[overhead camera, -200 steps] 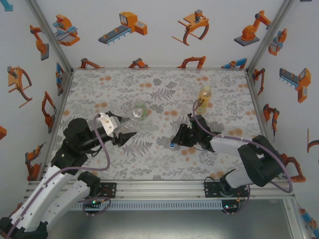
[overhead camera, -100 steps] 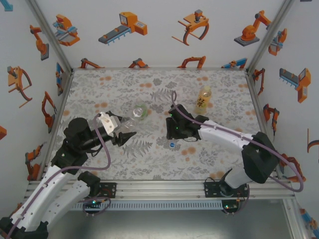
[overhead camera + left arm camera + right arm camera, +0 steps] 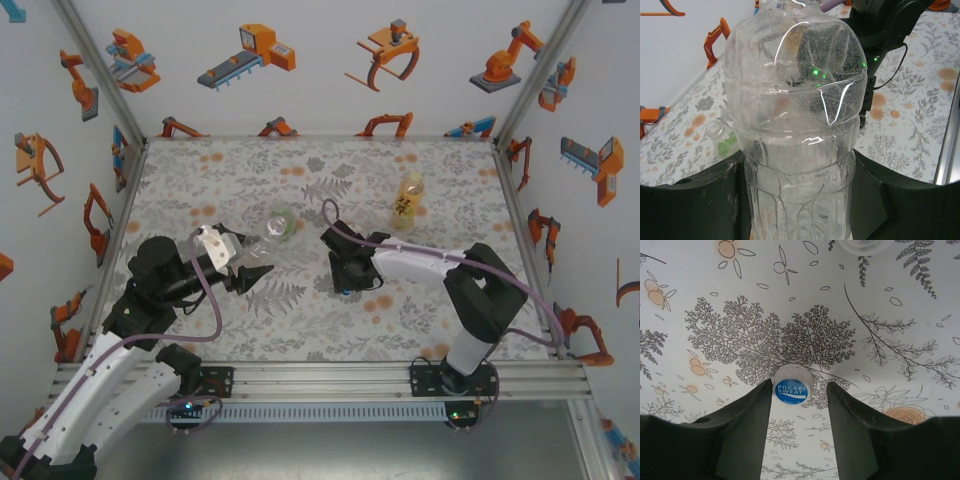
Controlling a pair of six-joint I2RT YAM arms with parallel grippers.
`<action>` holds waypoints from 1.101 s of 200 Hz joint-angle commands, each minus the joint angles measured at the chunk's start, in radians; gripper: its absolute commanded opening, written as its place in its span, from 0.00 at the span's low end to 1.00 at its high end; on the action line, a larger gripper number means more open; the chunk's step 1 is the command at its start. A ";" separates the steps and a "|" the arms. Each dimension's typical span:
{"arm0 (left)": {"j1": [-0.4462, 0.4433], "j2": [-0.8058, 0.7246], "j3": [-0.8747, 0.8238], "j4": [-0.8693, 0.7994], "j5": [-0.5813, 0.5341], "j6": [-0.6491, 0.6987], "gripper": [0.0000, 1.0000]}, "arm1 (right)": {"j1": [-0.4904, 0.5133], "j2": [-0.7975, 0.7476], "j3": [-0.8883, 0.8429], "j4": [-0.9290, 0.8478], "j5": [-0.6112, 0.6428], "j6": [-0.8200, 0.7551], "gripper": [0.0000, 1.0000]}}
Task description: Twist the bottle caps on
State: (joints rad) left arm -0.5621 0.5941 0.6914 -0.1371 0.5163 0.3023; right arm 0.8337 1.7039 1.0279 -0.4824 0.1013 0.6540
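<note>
My left gripper (image 3: pixel 252 270) is shut on the colourless bottle (image 3: pixel 795 125), held by its lower body between the two black fingers (image 3: pixel 715 205). A green-tinted bottle (image 3: pixel 278 225) stands on the mat beside it, and its open neck (image 3: pixel 716 131) shows in the left wrist view. The yellow-orange bottle (image 3: pixel 408 200) stands upright at the back right. My right gripper (image 3: pixel 800 386) is open, low over the mat. The white cap with a blue centre (image 3: pixel 792 386) lies flat between its fingertips, against the left finger (image 3: pixel 752 415) and apart from the right one. In the top view that cap (image 3: pixel 343 291) lies just under the right gripper (image 3: pixel 340 278).
Another white cap (image 3: pixel 865 244) lies on the mat beyond the right gripper, at the top edge of the right wrist view. The floral mat (image 3: pixel 300 320) is walled by white panels and aluminium posts. The right arm stretches across the middle of the mat.
The right arm has shifted slightly left and its gripper is now round the blue-centred cap. The left arm and its bottle have not moved.
</note>
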 commanded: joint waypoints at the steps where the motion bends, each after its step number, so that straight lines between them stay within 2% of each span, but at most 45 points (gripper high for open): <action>1: 0.004 0.000 0.007 0.001 0.017 -0.003 0.00 | 0.003 0.015 0.032 0.000 -0.008 0.002 0.45; 55: 0.005 0.001 0.008 -0.001 0.017 -0.004 0.00 | 0.015 0.028 0.032 -0.013 0.025 -0.005 0.40; 121: 0.006 0.001 0.011 -0.002 0.018 -0.003 0.00 | 0.017 0.047 0.050 -0.038 0.071 -0.027 0.41; 156: 0.006 0.005 0.011 -0.001 0.017 -0.003 0.00 | 0.021 0.045 0.053 -0.044 0.062 -0.027 0.34; 177: 0.006 0.008 0.010 -0.002 0.018 -0.003 0.00 | 0.023 0.025 0.058 -0.051 0.062 -0.026 0.30; 220: 0.006 0.020 0.015 -0.007 0.025 0.000 0.00 | 0.023 -0.084 0.058 -0.066 0.080 -0.028 0.29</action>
State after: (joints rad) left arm -0.5621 0.6102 0.6914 -0.1410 0.5171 0.3023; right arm 0.8490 1.7092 1.0615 -0.5167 0.1516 0.6342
